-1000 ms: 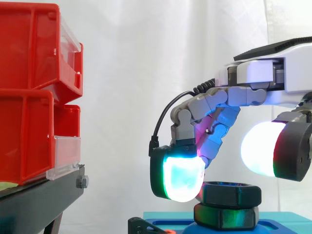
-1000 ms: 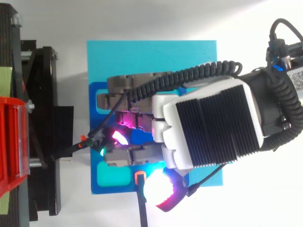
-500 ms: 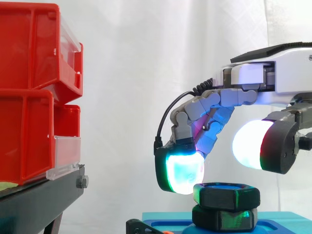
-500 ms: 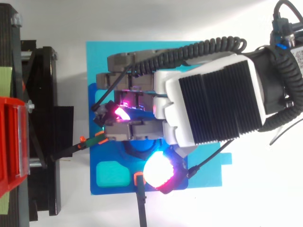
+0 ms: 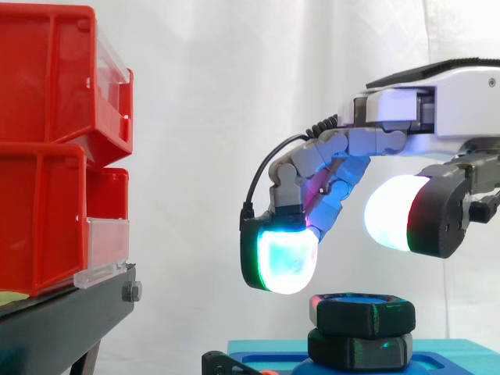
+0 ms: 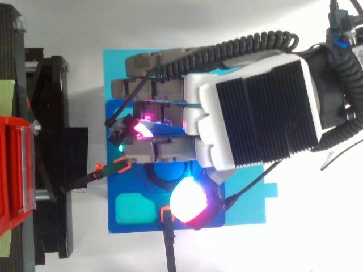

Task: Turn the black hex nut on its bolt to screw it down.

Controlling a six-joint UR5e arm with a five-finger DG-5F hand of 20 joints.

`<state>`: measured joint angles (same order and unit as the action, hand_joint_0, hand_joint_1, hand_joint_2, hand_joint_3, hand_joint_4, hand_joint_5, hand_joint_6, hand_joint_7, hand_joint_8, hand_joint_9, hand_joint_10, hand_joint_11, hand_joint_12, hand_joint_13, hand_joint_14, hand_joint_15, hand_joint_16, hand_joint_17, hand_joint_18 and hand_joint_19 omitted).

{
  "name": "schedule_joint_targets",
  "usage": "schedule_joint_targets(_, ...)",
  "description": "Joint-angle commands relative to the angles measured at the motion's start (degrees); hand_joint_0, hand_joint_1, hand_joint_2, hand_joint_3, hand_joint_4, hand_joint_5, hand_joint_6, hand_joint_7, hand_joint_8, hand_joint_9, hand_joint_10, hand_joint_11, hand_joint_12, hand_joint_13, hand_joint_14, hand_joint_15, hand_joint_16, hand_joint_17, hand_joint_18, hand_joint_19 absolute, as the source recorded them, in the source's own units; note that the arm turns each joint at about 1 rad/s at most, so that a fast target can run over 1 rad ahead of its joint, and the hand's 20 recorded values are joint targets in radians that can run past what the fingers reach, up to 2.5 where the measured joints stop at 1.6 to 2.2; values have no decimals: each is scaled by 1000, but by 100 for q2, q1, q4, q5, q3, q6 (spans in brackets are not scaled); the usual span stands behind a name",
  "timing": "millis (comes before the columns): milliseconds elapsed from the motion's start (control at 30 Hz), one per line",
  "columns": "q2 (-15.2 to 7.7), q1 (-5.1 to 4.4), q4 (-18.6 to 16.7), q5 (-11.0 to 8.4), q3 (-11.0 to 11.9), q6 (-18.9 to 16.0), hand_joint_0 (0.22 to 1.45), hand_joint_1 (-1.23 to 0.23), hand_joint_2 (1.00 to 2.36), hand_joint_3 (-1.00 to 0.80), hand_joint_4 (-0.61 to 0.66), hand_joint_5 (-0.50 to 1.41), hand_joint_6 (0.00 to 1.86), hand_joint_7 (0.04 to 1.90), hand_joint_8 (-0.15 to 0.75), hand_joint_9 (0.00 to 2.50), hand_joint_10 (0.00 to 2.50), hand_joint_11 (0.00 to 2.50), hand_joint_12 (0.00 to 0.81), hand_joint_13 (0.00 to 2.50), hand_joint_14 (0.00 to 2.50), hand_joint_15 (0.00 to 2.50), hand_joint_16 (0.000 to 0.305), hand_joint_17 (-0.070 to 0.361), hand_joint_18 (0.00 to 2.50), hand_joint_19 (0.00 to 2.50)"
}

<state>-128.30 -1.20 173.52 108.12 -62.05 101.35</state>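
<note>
Hand [image 5: 414,117] of the arm, reaching in from the right of the side view, hung above the work with its fingers bent downward and held well apart from the thumb, so that it stood open and gripped nothing. A glowing cyan-white pad [image 5: 285,262] tipped the nearest finger and a white pad [image 5: 391,223] tipped the thumb. Behind hung the white curtain [image 5: 203,117]. Stacked red plastic bins [image 5: 47,141] occupied the left, carried on a black stand [image 5: 62,320]. A flat blue base plate [image 6: 130,68] lay under the hand, just beside the stand. On this plate sat a black hexagonal piece [image 5: 359,349], and directly upon it the black hex nut [image 5: 362,312], lying level, with blue showing inside its ring. The nut stood below the gap between finger and thumb. The cyan-white pad hovered just beside its upper left edge, and the side view showed neither pad in contact with it.
</note>
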Motion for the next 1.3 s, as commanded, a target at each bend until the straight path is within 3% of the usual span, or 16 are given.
schedule_joint_targets(0, -2, -109, -12, -37, 17, -28, 476, -218, 1000, -500, 202, -43, 503, 1038, 275, 941, 4, 87, 341, 665, 3, 57, 46, 103, 588, 340)
schedule_joint_targets(67, -2, -205, -12, -63, 17, -28, 462, -236, 1000, -500, 216, -52, 503, 1006, 278, 924, 3, 95, 351, 645, 0, 51, 47, 106, 590, 337)
schedule_joint_targets(300, -2, -364, -12, -230, 17, -63, 417, -360, 1000, -500, 250, -72, 503, 929, 295, 867, 0, 91, 374, 616, 0, 45, 52, 117, 582, 314)
schedule_joint_targets(533, -2, -372, 15, -204, 0, -89, 412, -418, 1000, -500, 253, -75, 503, 936, 294, 850, 2, 87, 382, 597, 1, 34, 52, 118, 569, 299)
schedule_joint_targets(667, -2, -372, -3, -213, -123, -72, 422, -459, 1000, -500, 245, -73, 503, 951, 290, 833, 3, 87, 378, 585, 0, 32, 51, 115, 553, 306)
schedule_joint_targets(1267, -2, -329, -91, -204, -185, -89, 591, -639, 1006, -444, 137, -59, 502, 1147, 238, 810, 5, 132, 309, 543, 1, 71, 38, 86, 485, 376)
